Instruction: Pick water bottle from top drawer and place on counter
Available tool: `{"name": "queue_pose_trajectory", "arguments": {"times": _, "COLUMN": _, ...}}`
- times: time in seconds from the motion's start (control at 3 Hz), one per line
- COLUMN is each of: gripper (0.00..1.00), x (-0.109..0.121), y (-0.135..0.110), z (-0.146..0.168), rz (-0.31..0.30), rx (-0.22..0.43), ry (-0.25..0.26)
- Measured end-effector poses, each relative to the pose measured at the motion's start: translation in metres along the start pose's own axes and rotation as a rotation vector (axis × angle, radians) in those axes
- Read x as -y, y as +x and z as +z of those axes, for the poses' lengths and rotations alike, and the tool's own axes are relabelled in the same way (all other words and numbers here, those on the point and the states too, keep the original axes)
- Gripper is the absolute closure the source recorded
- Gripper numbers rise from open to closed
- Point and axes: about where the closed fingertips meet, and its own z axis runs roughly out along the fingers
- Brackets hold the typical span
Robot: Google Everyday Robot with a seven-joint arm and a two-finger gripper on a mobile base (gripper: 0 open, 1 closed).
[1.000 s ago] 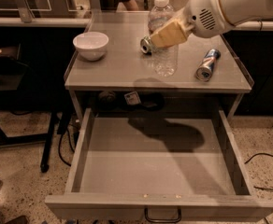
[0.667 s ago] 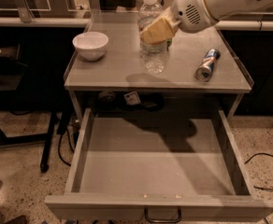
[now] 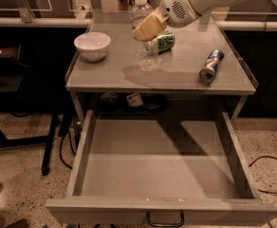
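We see the fingers (image 3: pixel 148 28) clenched around the water bottle (image 3: pixel 147 57), upright, its base at or just above the desk (image 3: pixel 186 77), beyond the open top drawer (image 3: pixel 157 170). A green can (image 3: pixel 166 41) lies close at its 1 o'clock, so a tilted release could topple the bottle onto it. Since a second ago, the bottle has shifted toward 9 o'clock.

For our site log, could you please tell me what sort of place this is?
Probably a robotics lab or workshop: a grey metal counter over an open top drawer, loose cables on a speckled floor. The gripper grips the water bottle over the counter.
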Motion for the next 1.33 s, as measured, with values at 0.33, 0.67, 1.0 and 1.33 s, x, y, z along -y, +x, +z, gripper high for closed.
{"name": "queue_pose_trajectory", "arguments": {"times": 0.33, "gripper": 1.0, "x": 0.016, "y": -0.004, "z": 0.018, "rz": -0.024, "rx": 0.0, "ry": -0.028}}
{"name": "queue_pose_trajectory", "arguments": {"times": 0.67, "gripper": 1.0, "x": 0.029, "y": -0.007, "z": 0.031, "rz": -0.049, "rx": 0.015, "ry": -0.053}}
{"name": "queue_pose_trajectory", "arguments": {"times": 1.0, "gripper": 1.0, "x": 0.05, "y": -0.008, "z": 0.041, "rz": -0.067, "rx": 0.03, "ry": -0.077}}
{"name": "queue_pose_trajectory", "arguments": {"times": 1.33, "gripper": 1.0, "x": 0.067, "y": -0.005, "z": 0.047, "rz": -0.059, "rx": 0.05, "ry": -0.102}}
